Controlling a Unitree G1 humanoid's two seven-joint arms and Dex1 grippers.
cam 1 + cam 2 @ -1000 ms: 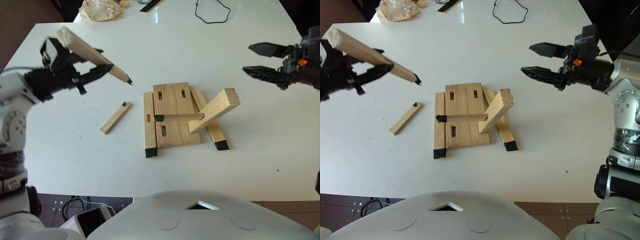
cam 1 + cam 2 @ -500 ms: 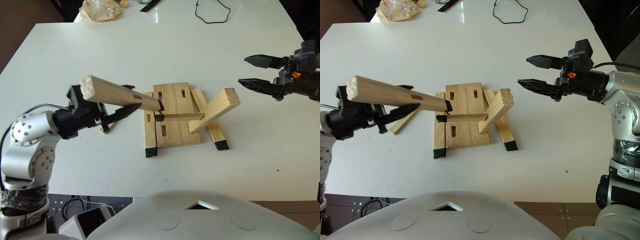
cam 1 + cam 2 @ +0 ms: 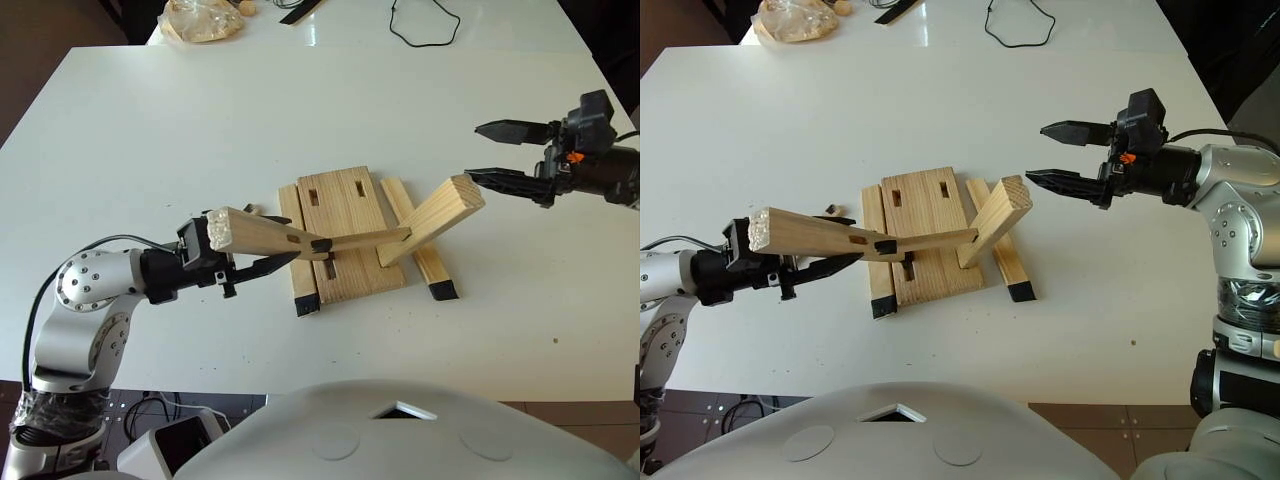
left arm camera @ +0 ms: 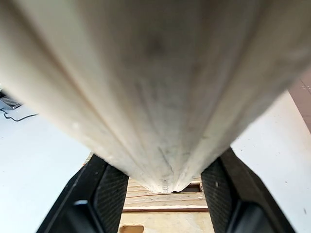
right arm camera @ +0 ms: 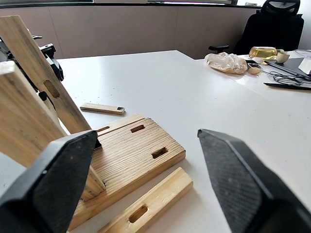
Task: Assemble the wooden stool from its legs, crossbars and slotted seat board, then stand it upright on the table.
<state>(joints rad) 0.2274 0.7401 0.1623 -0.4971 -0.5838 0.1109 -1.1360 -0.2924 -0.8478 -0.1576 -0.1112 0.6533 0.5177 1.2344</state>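
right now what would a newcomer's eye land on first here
The left hand grips a long wooden leg at the front left, its dark tip at the thin crossbar above the slotted seat board in the middle. On the right, the open right hand hovers beside the raised end of a tilted leg.

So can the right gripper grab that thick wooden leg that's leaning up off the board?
Probably yes. The open right gripper hangs right beside the raised top end of the thick tilted wooden leg, and nothing stands between them.
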